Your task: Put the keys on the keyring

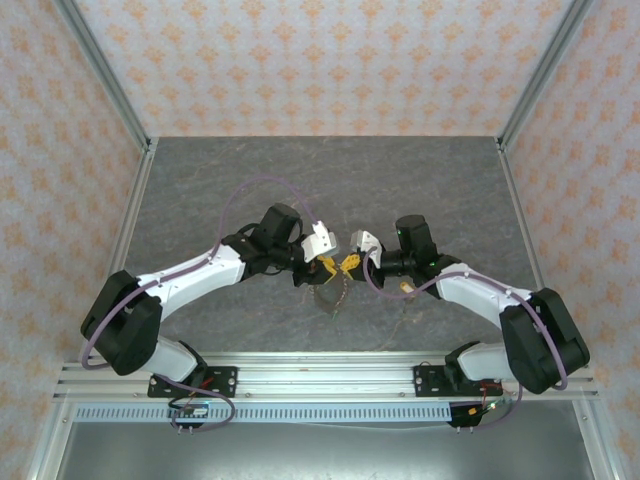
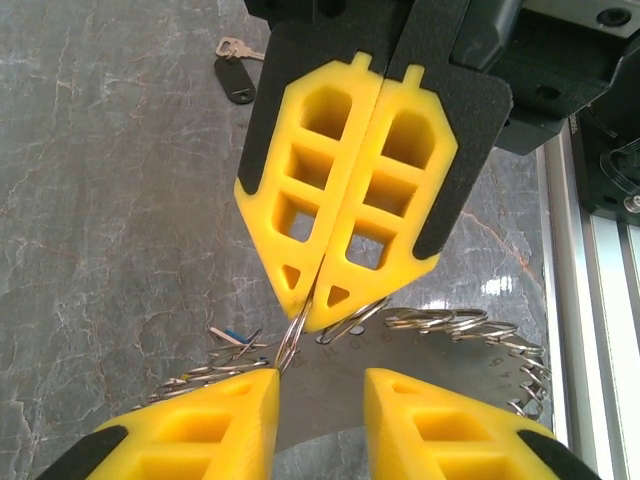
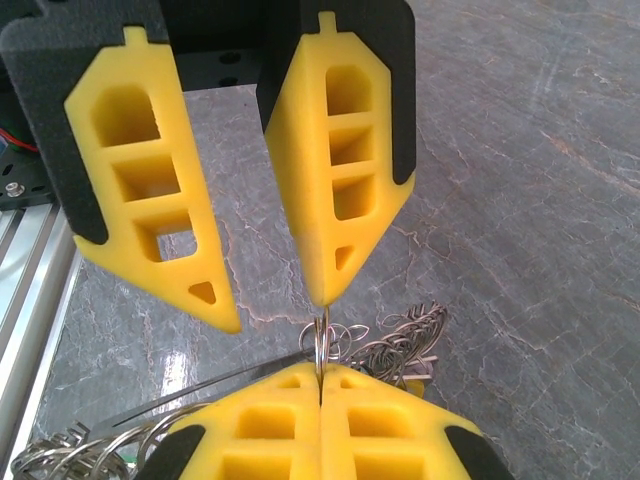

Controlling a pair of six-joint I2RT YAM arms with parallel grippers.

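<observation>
The keyring (image 2: 345,395) is a grey numbered plate edged with thin metal links (image 2: 455,322), lying between the arms (image 1: 330,292). My right gripper (image 3: 320,375) is shut on one upright metal link (image 3: 319,338) of it. From the left wrist view, that shut right gripper (image 2: 315,300) pinches the link (image 2: 292,338). My left gripper (image 2: 320,385) is open, its left fingertip (image 2: 262,385) touching the link. It faces the right gripper (image 1: 350,263) tip to tip. A pale key (image 2: 230,45) with a dark tag lies apart on the table. A blue bit (image 2: 233,334) shows among the links.
The grey marbled table (image 1: 320,190) stretches out behind the grippers. Patterned walls with metal posts (image 1: 105,80) box it in. An aluminium rail (image 1: 320,375) runs along the near edge. A small brass-yellow piece (image 1: 405,286) lies under the right arm.
</observation>
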